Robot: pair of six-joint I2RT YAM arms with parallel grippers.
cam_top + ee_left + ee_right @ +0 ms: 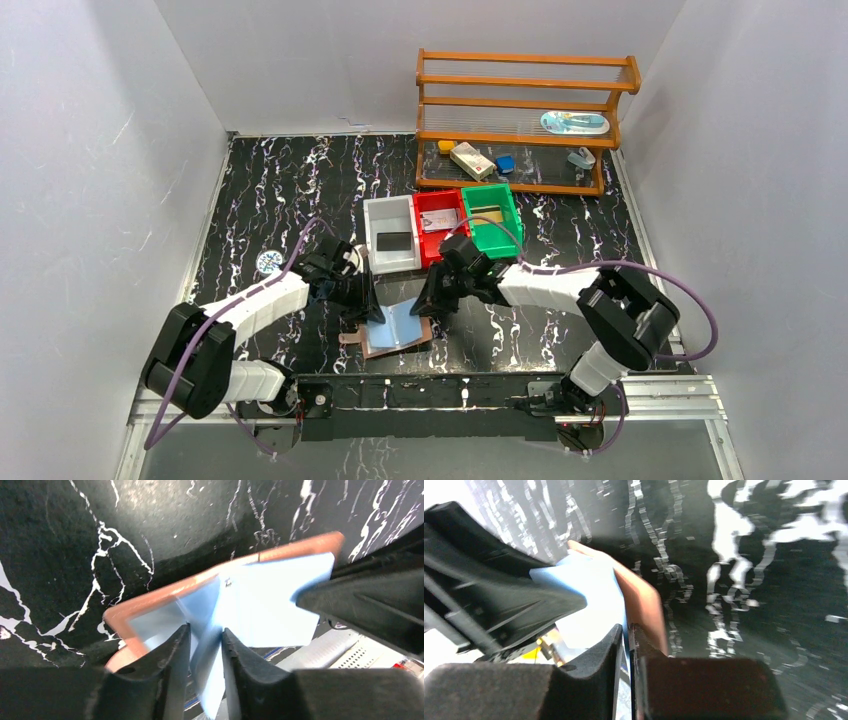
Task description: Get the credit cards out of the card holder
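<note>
The card holder is a tan leather wallet with pale blue lining, held up open off the black marble table between both grippers. My left gripper is at its left edge. In the left wrist view its jaws stand slightly apart, with a blurred pale blue sheet loose in the gap. I cannot tell whether that sheet is lining or a card. The tan rim frames the lining. My right gripper is shut on the wallet's right edge. No credit cards stand out from the lining.
Behind the wallet stand a white bin holding a dark object, a red bin and a green bin. A wooden rack with small items is at the back. A small round disc lies at left.
</note>
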